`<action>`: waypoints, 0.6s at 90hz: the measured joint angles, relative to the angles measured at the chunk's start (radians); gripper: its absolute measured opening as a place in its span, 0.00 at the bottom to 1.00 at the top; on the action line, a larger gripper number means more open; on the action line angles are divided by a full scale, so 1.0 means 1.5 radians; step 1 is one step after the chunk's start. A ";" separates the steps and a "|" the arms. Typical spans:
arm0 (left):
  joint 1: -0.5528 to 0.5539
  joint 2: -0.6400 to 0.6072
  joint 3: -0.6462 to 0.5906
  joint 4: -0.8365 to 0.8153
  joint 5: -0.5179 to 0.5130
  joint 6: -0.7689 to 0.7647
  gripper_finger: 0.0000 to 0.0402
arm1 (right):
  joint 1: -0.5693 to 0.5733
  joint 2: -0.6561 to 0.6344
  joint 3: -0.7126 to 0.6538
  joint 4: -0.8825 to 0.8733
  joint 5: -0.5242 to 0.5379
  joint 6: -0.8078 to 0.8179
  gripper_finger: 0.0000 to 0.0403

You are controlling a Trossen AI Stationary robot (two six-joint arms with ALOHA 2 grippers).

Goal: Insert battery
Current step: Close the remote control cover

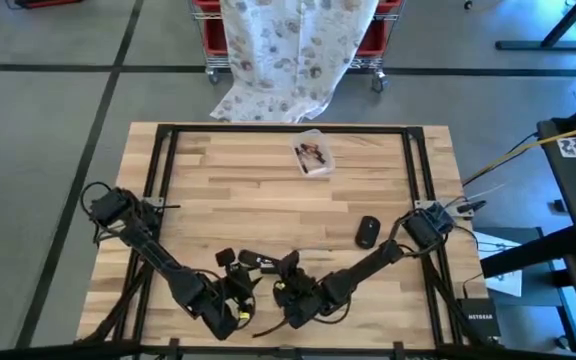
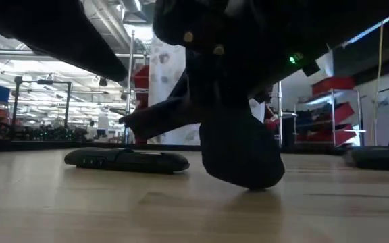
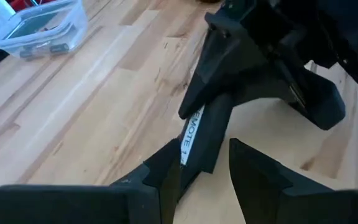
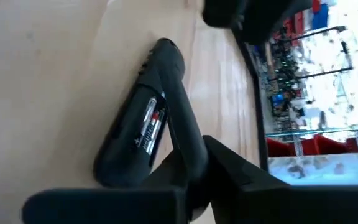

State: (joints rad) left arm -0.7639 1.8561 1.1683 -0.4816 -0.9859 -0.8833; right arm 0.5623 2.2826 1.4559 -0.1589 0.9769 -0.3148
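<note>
A black remote [image 4: 138, 134] lies over the wood near the table's front middle, its back open. A battery with a silver and red label [image 4: 149, 123] sits in the compartment. My right gripper [image 1: 286, 280] is shut on the remote's loose battery cover. The cover's labelled other end [image 3: 194, 140] reaches between the fingers of my open left gripper [image 3: 204, 180], which stands just left of the right one [image 1: 240, 292]. In the low view a long flat black body [image 2: 127, 160] lies on the table behind a dark finger [image 2: 238, 158]. It is the remote. My right gripper pinches one end of the cover [image 4: 188, 163] between its two fingers, and the cover runs on straight ahead of them. The open compartment faces up toward the wrist camera. The remote's body rests on the wood. My left gripper has one finger [image 3: 166, 177] right beside the cover's labelled end; whether it touches cannot be told.
A clear plastic box [image 1: 312, 158] with small parts stands at the far middle of the table. A black mouse-shaped thing [image 1: 368, 232] lies right of centre. Black frame rails [image 1: 158, 180] run along the table's sides.
</note>
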 joint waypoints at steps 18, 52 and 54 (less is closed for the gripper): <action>0.000 0.000 0.000 0.001 0.000 0.000 0.29 | -0.012 0.000 0.000 -0.036 -0.021 0.045 0.06; 0.000 0.000 0.000 0.001 0.005 -0.003 0.29 | -0.015 -0.001 0.001 -0.054 -0.081 0.042 0.07; 0.000 0.000 0.000 0.000 0.005 -0.003 0.29 | -0.015 -0.001 0.001 -0.057 -0.081 0.045 0.07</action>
State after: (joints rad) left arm -0.7642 1.8561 1.1683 -0.4811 -0.9778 -0.8883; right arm 0.5392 2.2814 1.4567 -0.2441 0.8555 -0.2468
